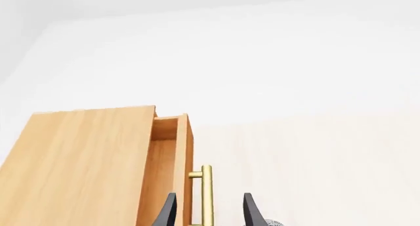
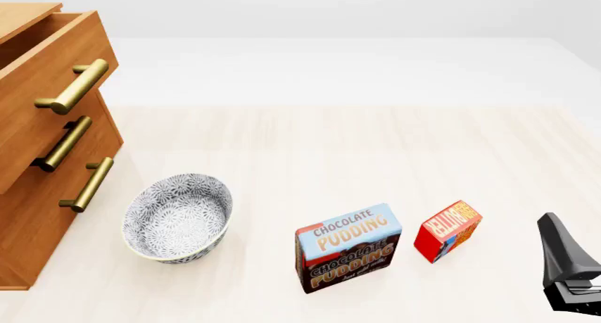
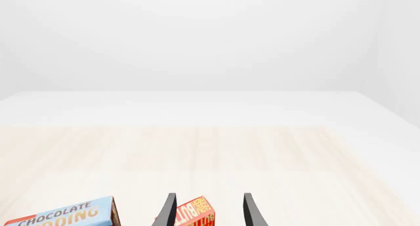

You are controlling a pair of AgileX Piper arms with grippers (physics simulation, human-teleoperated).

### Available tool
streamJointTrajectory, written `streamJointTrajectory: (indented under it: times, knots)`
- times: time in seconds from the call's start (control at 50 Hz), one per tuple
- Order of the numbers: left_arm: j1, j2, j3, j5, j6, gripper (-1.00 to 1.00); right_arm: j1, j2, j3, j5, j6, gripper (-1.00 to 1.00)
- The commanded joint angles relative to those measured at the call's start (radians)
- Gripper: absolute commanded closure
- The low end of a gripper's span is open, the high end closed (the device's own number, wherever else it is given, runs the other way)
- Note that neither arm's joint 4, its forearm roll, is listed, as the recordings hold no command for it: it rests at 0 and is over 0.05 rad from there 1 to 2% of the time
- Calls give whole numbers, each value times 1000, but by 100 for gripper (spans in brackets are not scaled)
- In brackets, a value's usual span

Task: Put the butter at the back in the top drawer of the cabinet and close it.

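Top drawer (image 2: 52, 59) pulled out, upper left; butter (image 2: 448, 231) lower right on table.
Left gripper (image 1: 206, 211) fingers apart short of the handle; right gripper (image 3: 206, 211) apart to the right of butter.

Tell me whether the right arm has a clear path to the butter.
Probably yes: the right end effector is open with the butter showing between its fingers. The Chocolate Pudding box stands apart, not blocking.
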Motion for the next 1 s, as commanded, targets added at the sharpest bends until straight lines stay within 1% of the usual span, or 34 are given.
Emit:
streamJointTrajectory:
  times: [0.02, 0.04, 0.08, 0.34, 0.44, 0.66, 0.7, 0.72, 0.74, 1.0]
  knots:
    - [45, 3, -18, 33, -31, -100, 0, 0, 0, 0, 0, -100]
    - [63, -5, -20, 33, -28, -100, 0, 0, 0, 0, 0, -100]
    - [58, 6, -25, 39, -37, -100, 0, 0, 0, 0, 0, -100]
    - [91, 16, -12, 34, -29, -100, 0, 0, 0, 0, 0, -100]
    - [89, 27, -24, 41, -29, -100, 0, 0, 0, 0, 0, -100]
    - [92, 46, -7, 32, -30, -100, 0, 0, 0, 0, 0, -100]
    - [118, 33, 1, 30, -7, -100, 0, 0, 0, 0, 0, -100]
    - [117, 31, 0, 28, 2, -100, 0, 0, 0, 0, 0, -100]
    - [106, 44, 0, 34, -11, -100, 0, 0, 0, 0, 0, -100]
    - [103, 56, 26, 23, -14, -100, 0, 0, 0, 0, 0, -100]
